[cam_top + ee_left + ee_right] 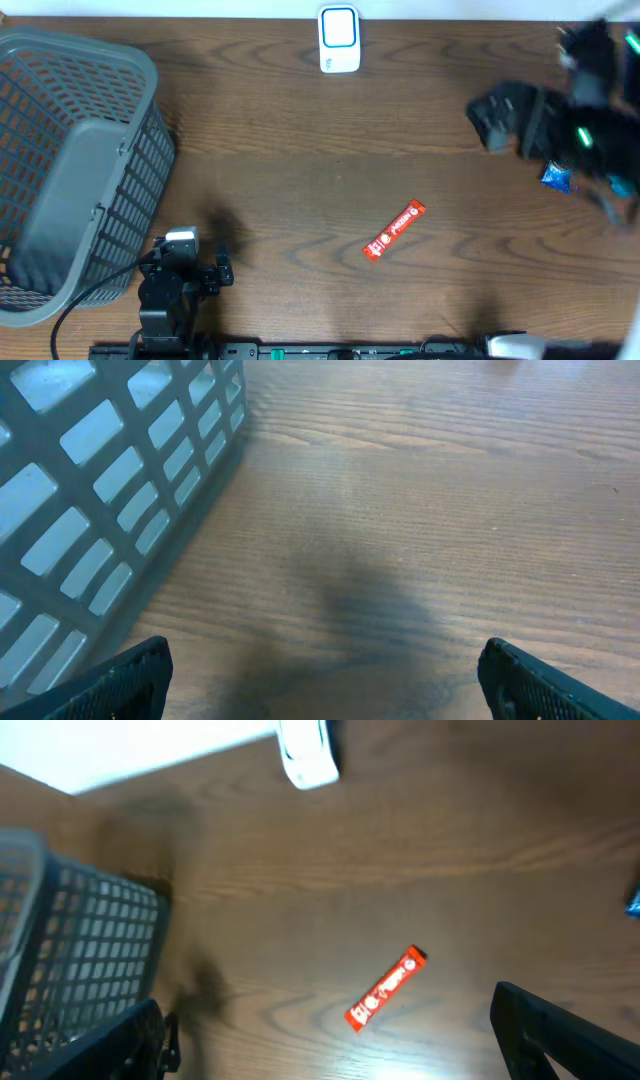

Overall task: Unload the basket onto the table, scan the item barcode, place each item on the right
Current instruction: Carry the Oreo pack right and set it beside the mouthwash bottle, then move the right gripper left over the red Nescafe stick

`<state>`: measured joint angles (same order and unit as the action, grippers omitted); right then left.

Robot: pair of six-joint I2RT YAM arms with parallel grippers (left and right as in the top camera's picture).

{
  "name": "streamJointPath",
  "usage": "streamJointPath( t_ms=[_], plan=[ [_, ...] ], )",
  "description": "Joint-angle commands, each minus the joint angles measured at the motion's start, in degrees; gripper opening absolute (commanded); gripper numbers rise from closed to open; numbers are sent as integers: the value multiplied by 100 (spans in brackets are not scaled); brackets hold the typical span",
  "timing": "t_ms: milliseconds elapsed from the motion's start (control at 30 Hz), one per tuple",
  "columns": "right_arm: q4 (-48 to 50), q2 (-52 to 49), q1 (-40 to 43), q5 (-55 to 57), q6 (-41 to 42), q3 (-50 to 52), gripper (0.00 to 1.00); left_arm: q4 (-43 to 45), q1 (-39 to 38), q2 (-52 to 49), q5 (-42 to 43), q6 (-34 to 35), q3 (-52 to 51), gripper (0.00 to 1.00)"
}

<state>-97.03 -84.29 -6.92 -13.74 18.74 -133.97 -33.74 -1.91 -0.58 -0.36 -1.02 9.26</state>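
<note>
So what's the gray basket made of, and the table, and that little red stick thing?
Basket: looks like gray plastic, matte, moulded into a grid of holes.
Table: wood or a wood-look top, brown with grain lines and a slight sheen.
Red stick: probably a thin printed wrapper, plastic or foil; it's too small to be sure.

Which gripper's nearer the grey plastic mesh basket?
Left. The left gripper sits just beside the grey plastic mesh basket; the right gripper is across the table, far from it.
</note>
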Motion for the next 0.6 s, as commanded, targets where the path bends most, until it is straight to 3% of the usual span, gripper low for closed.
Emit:
streamJointPath(
  t_ms=[0,267,433,567],
  plan=[
    [-26,426,-219,503,50,638,99,-72,24,31,-70,90,-46,98],
    [205,1499,-326,1751,894,2924,99,7,24,31,-74,37,-46,98],
    [953,2065,-332,1860,1174,4487,99,710,24,31,37,26,-48,98],
    [2111,2798,-393,1858,1198,5974,99,1845,24,31,105,-15,-92,98]
  ],
)
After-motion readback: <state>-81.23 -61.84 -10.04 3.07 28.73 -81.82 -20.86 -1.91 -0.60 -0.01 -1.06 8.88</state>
